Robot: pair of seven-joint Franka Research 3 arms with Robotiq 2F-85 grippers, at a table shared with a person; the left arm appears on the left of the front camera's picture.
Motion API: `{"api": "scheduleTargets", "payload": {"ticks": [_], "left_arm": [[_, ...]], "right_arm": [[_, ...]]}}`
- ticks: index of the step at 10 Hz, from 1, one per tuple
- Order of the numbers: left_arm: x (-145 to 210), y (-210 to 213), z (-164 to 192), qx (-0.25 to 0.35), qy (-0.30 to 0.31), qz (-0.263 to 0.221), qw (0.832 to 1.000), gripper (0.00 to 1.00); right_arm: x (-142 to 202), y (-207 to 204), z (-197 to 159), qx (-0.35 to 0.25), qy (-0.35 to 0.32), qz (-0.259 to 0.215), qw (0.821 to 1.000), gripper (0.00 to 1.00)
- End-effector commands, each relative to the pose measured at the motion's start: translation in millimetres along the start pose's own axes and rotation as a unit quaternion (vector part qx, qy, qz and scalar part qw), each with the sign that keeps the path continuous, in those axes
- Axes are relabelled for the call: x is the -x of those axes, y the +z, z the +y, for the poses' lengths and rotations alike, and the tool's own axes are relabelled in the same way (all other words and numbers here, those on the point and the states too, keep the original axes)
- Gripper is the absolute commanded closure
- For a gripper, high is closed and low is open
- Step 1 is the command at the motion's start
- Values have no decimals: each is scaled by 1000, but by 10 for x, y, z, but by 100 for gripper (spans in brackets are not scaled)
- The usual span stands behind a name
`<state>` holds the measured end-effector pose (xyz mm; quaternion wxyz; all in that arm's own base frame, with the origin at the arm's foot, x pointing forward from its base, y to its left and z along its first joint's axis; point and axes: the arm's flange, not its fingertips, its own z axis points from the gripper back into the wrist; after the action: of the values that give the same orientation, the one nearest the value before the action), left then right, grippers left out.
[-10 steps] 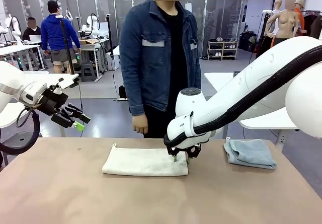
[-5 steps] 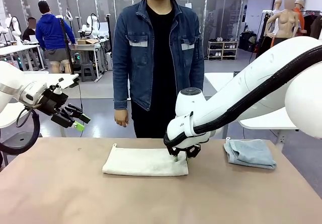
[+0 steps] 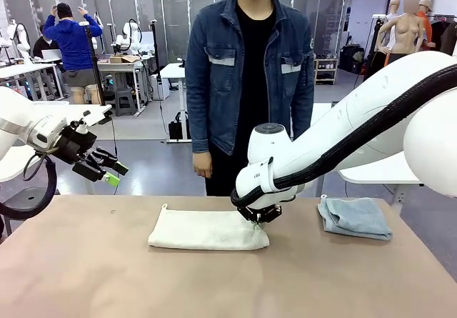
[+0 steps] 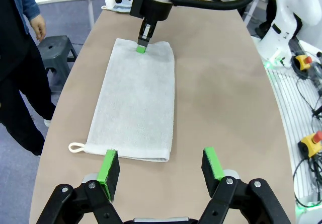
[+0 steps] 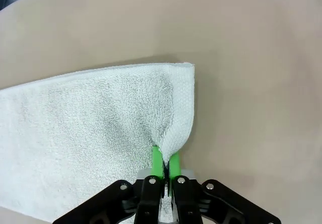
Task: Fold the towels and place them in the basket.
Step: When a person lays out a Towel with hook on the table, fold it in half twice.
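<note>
The right tool (image 3: 255, 217), at 5 o'clock of centre, points down with pads pinched together; the left tool (image 3: 108, 171), at 9 o'clock, hangs raised, pads spread.

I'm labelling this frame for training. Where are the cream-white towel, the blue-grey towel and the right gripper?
cream-white towel (image 3: 200, 230): front view, middle of its top face.
blue-grey towel (image 3: 357, 216): front view, centre of the folded pile.
right gripper (image 5: 165, 162): right wrist view, between its pinching fingertips.

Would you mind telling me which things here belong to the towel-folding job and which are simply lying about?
Job:
- cream towel, pinched at one end by the right gripper
- blue-grey towel
- left gripper, open

Lying about:
- stool
</note>
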<state>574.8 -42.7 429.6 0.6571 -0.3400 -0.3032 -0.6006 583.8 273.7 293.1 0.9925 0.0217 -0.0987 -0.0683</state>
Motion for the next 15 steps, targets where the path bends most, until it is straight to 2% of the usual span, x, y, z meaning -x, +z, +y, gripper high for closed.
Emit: {"api": "scheduleTargets", "payload": {"ticks": [1,4,9,12,15], "left_arm": [[-14,4,-6,-1,-2,0,1000,17],[-14,4,-6,-1,-2,0,1000,17],[-14,4,-6,-1,-2,0,1000,17],[-14,4,-6,-1,-2,0,1000,17],[-14,4,-6,-1,-2,0,1000,17]], "right_arm": [[-7,-106,-58,27,-6,2,1000,100],[-52,-43,-421,20,24,-3,1000,100],[-66,30,-894,26,18,-8,999,100],[-97,235,-976,21,12,-25,999,100],[-107,628,-753,11,19,-44,999,100]]}}
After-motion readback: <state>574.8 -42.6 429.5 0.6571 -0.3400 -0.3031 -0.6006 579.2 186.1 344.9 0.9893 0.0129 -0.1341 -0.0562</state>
